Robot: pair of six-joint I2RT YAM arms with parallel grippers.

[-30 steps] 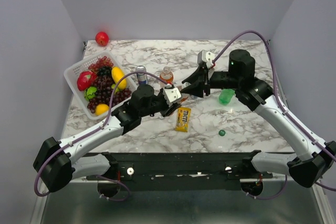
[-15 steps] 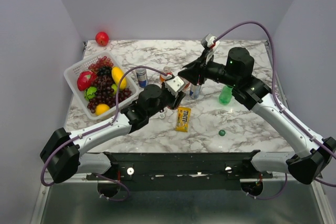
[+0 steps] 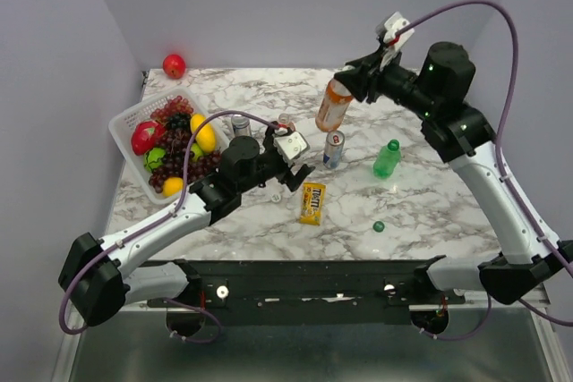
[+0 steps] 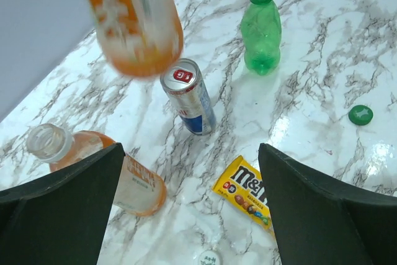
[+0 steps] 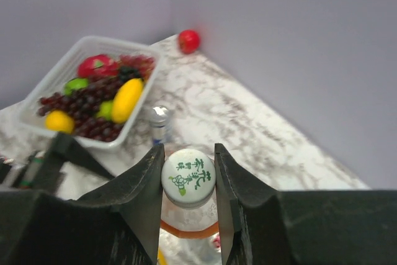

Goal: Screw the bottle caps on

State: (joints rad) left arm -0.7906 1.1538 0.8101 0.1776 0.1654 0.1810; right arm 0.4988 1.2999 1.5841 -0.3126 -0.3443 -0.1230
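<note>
My right gripper (image 3: 355, 85) (image 5: 188, 164) is shut on the white cap (image 5: 188, 177) of an orange bottle (image 3: 334, 106) (image 4: 133, 23), which hangs tilted high above the table. The cap sits on the bottle's neck. My left gripper (image 3: 285, 160) (image 4: 191, 172) stands wide open and empty, well above the marble. Beside its left finger stands a second orange bottle (image 4: 127, 181) (image 3: 285, 122) with an uncapped mouth. A loose white cap (image 3: 276, 196) (image 4: 209, 257) lies just below the open jaws. The green bottle (image 3: 387, 158) (image 4: 260, 29) stands uncapped at the right, its green cap (image 3: 379, 226) (image 4: 360, 114) nearer the front.
A blue and silver can (image 3: 333, 149) (image 4: 189, 97) stands mid-table, another can (image 3: 240, 124) by the white fruit basket (image 3: 125, 123) at the left. A yellow candy bag (image 3: 312, 203) (image 4: 245, 190) lies flat. A red apple (image 3: 174, 65) sits in the back left corner.
My left gripper has opened and let go. My right arm has lifted the capped orange bottle up and back to the right, away from the left gripper.
</note>
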